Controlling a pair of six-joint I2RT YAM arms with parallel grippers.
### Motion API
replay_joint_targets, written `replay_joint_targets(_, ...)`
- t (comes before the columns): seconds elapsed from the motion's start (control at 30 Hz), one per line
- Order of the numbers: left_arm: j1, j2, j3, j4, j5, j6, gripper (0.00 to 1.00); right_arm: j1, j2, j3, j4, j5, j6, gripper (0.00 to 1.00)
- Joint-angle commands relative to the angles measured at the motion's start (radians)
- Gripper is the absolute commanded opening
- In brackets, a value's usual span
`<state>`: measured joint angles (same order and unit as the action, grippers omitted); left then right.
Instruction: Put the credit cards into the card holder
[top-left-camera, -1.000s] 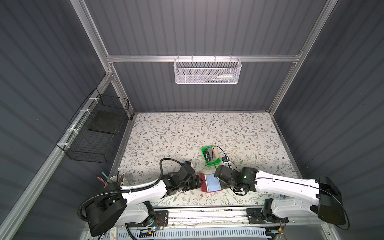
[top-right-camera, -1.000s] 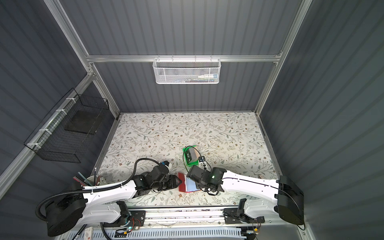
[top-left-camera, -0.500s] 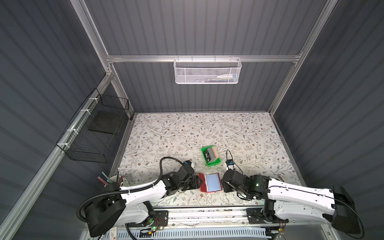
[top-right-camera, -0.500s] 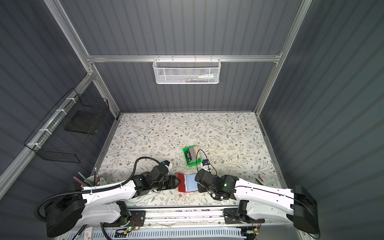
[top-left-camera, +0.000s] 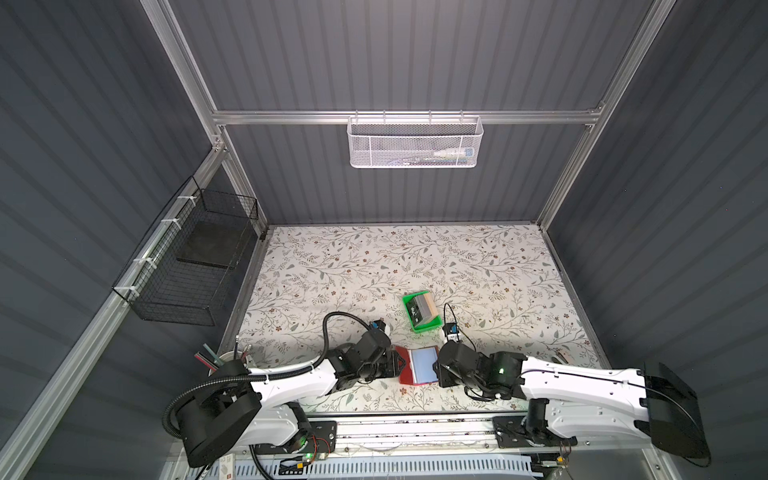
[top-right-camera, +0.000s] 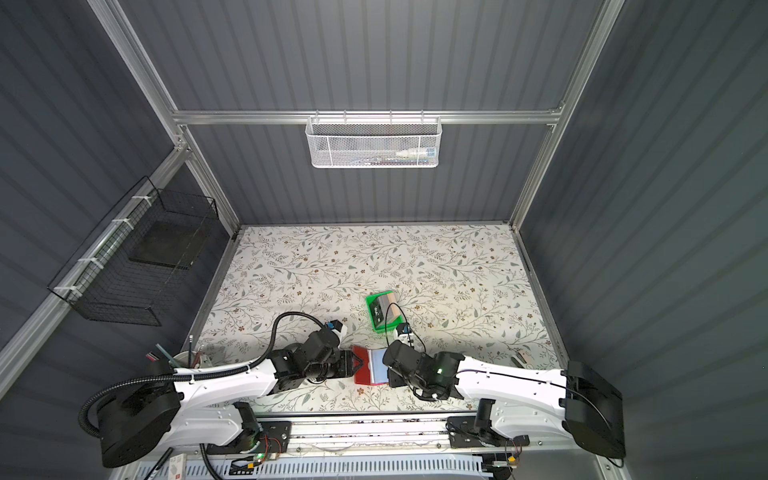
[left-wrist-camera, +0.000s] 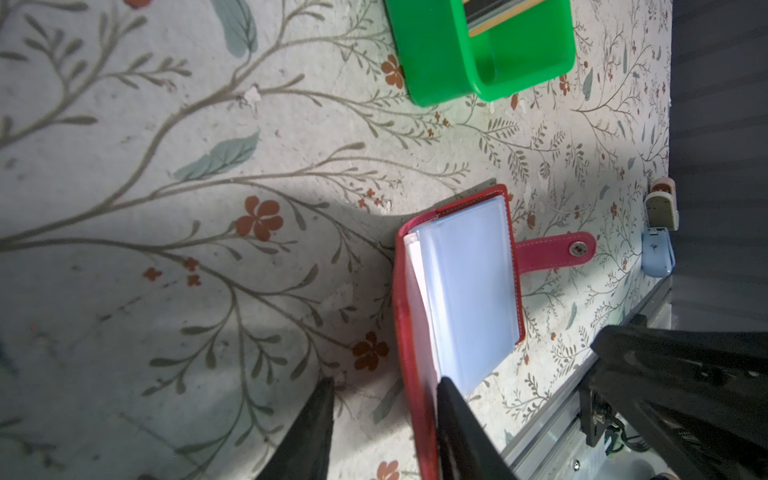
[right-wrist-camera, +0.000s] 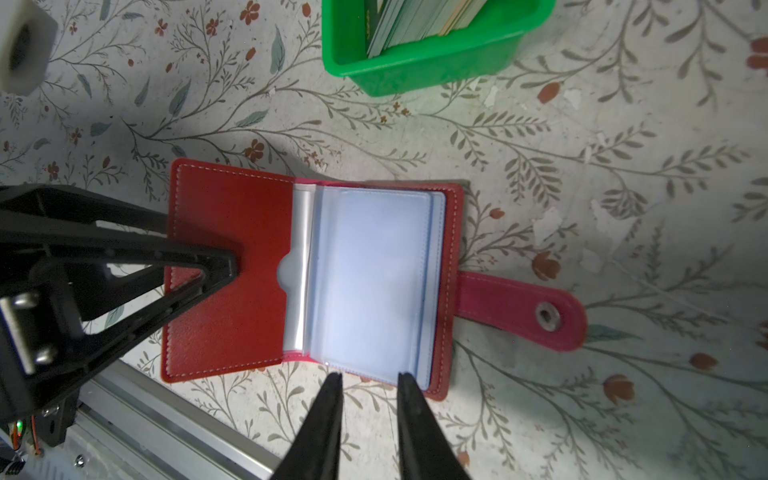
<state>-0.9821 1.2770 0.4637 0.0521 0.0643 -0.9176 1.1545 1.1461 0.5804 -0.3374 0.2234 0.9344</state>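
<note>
left gripper (left-wrist-camera: 386, 386) (jaws partly apart) rests one fingertip (right-wrist-camera: 222, 266) on the red left cover of the open card holder (right-wrist-camera: 232, 324), which lies by the table's (top-left-camera: 374, 257) near edge. right gripper (right-wrist-camera: 370, 376), jaws narrowly apart, sits at its clear sleeves (right-wrist-camera: 374, 270). credit cards (right-wrist-camera: 415, 16) stand in the green tray (right-wrist-camera: 415, 66) just beyond.

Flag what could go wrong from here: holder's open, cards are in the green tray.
1. The left gripper has its jaws astride the red cover of the card holder without clamping it, so the cover could flip shut or the holder could slide.
2. The right gripper is empty, with its tips at the edge of the clear sleeves. A push could crumple them or shove the holder.
3. The holder lies close to the front rail and might get nudged off.
</note>
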Motion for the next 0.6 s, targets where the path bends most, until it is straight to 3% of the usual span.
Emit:
replay_joint_targets(0.0, 0.004, 0.015, 0.023, -0.015, -0.019, 0.039, 0.41, 0.005, 0.025, 0.025, 0.03, -0.014, 0.028, 0.27)
replay_joint_targets(0.33, 0.006, 0.042, 0.023, 0.0, -0.044, 0.034, 0.39, -0.012, 0.12, 0.052, 0.057, -0.054, 0.029, 0.24)
replay_joint_targets(0.57, 0.057, 0.059, 0.039, -0.002, 0.025, 0.056, 0.38, -0.058, 0.147, 0.057, 0.101, -0.09, 0.027, 0.25)
